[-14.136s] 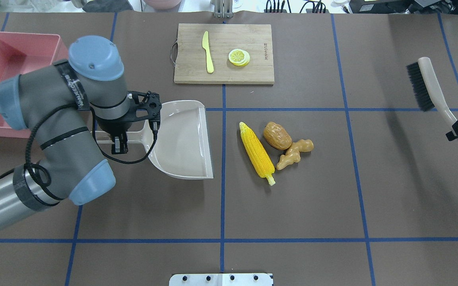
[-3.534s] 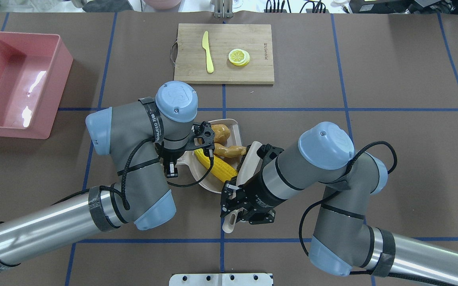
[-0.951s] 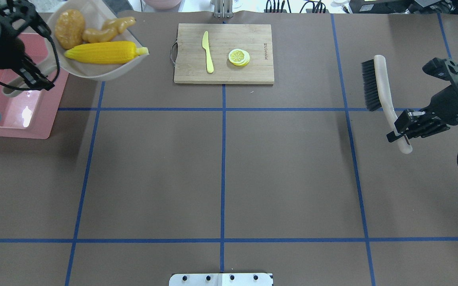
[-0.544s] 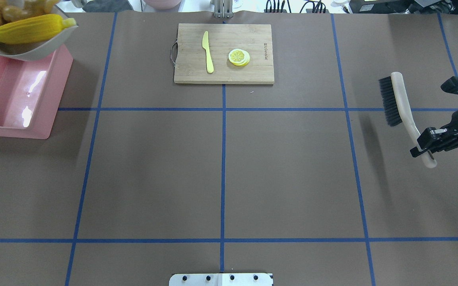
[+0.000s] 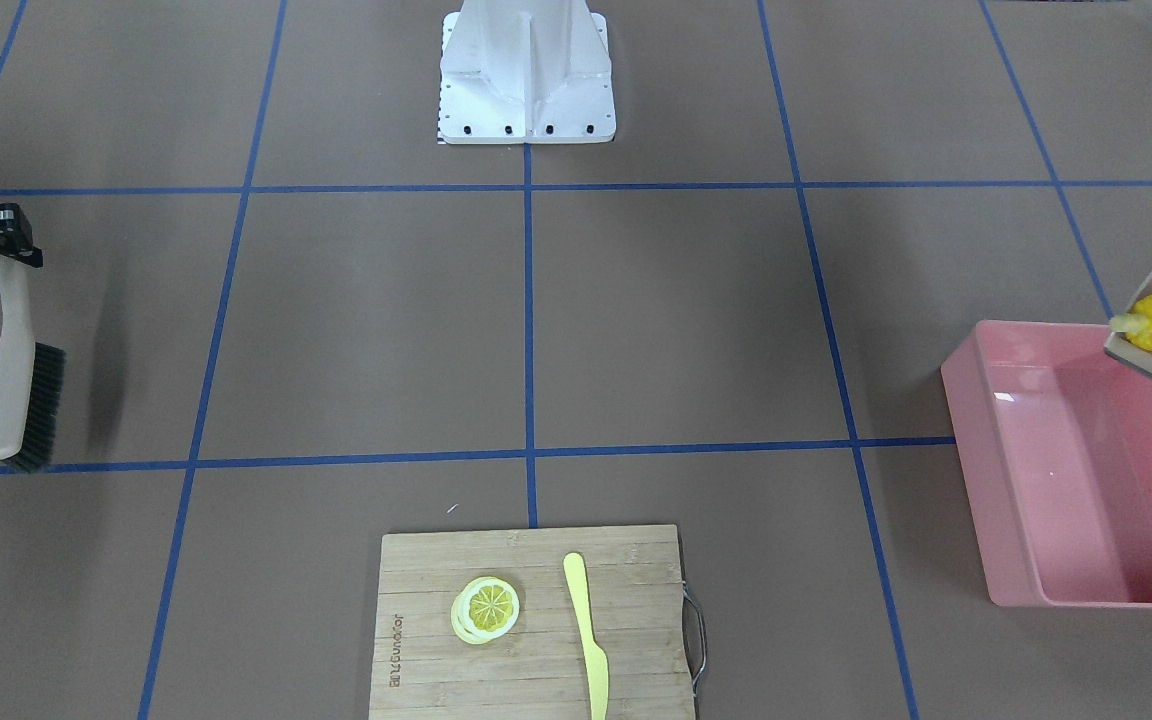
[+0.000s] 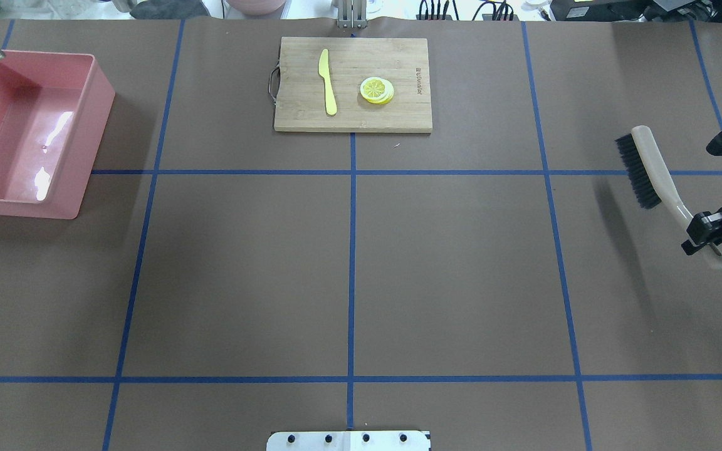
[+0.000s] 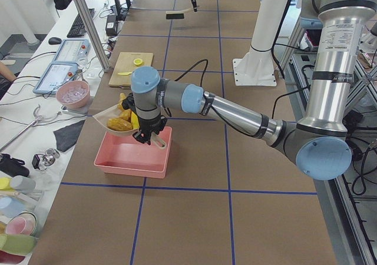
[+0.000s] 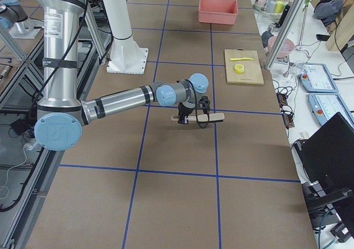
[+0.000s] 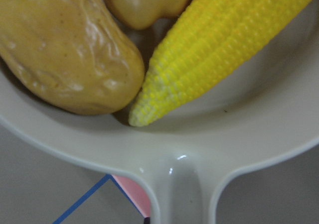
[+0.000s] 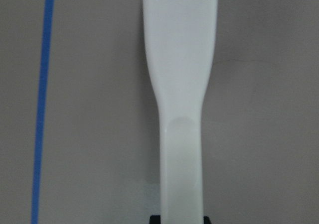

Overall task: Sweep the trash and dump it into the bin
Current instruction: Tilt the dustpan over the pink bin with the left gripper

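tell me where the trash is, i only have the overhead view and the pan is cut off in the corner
Observer: All of it is in the pan. The left wrist view shows the corn, potato and ginger lying in its bowl.
Operator: is the pan over the bin
Observer: The left side view shows it held up above the bin, not resting on it.
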